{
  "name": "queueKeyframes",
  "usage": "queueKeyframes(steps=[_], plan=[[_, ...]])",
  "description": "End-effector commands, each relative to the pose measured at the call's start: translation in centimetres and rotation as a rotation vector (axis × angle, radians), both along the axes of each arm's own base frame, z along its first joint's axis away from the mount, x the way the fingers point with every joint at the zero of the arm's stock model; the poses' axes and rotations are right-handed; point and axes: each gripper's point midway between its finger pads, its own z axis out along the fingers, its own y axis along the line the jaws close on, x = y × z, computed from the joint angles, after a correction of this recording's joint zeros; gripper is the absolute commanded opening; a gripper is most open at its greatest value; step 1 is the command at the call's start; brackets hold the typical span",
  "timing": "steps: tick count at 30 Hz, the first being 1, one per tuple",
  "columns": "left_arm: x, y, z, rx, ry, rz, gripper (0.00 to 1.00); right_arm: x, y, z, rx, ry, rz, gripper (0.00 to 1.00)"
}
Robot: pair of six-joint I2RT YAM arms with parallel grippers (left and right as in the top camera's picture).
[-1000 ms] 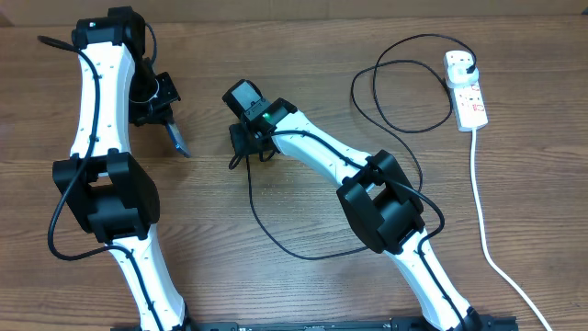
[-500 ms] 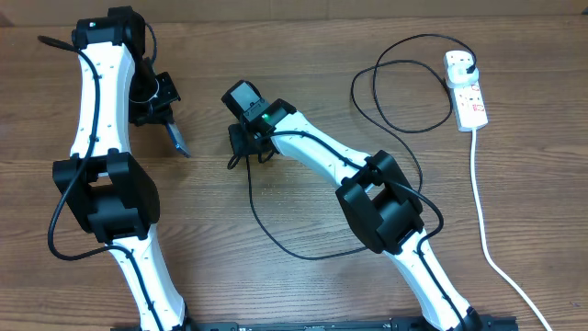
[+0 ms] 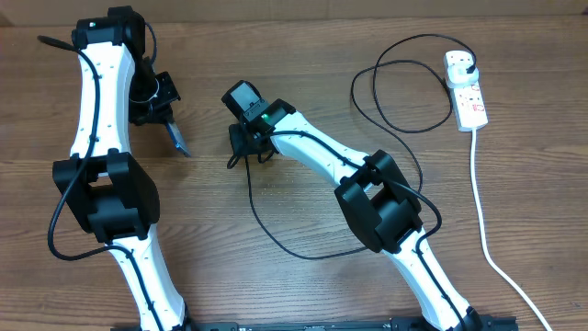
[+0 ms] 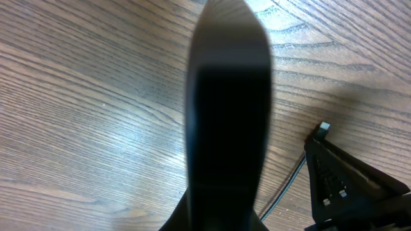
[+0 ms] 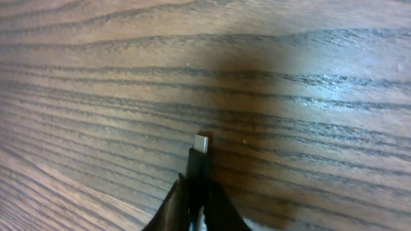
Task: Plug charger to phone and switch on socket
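Note:
The phone [image 3: 177, 140] hangs tilted above the table, seen edge-on, with my left gripper [image 3: 168, 127] shut on it. In the left wrist view the phone [image 4: 228, 109] is a dark slab filling the middle and hiding the fingertips. My right gripper [image 3: 239, 153] is shut on the connector end of the charger [image 3: 276, 241], just right of the phone. The connector tip [image 5: 202, 142] sticks out past the fingers [image 5: 172, 206] over the wood. It also shows in the left wrist view as the connector tip [image 4: 323, 127]. The black cable loops back to the socket [image 3: 469, 97], where its plug [image 3: 467, 62] sits.
The socket's thick white cord [image 3: 485, 230] runs down the right side to the front edge. The charger's loops lie between the right arm and the socket. Bare wooden table [image 3: 276, 55] surrounds both arms.
The right arm's elbow has edged slightly left. Both grippers, the phone and the cable stay where they were.

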Motion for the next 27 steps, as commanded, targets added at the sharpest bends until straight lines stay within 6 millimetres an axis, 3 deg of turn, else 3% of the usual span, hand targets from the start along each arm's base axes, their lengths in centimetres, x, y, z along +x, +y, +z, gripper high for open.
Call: queueKeyframes(steps=[1,7,13,16,20,23,27], plan=[[0.4,0.1,1.1,-0.004,-0.036,0.01,0.04,-0.7,0.2,-2.5,-0.009,0.05,0.013,0.04],[0.5,0.1,1.1,-0.003,-0.043,0.01,0.04,-0.4,0.7,-0.8,0.028,0.051,0.019,0.04],[0.6,-0.1,1.1,-0.016,-0.047,0.007,0.04,-0.1,-0.1,3.3,0.115,0.09,0.019,0.04],[1.3,-2.5,1.6,-0.154,-0.095,-0.086,0.04,-0.7,0.2,6.3,0.233,0.149,0.061,0.04],[2.2,-7.4,3.6,-0.452,-0.208,-0.247,0.04,-2.1,0.2,11.7,0.465,0.249,0.191,0.04],[2.3,-10.3,6.0,-0.658,-0.29,-0.324,0.04,-3.1,-1.3,15.9,0.611,0.31,0.272,0.04],[2.5,-12.8,9.0,-0.872,-0.377,-0.356,0.04,-4.8,-3.8,20.5,0.738,0.339,0.375,0.04]])
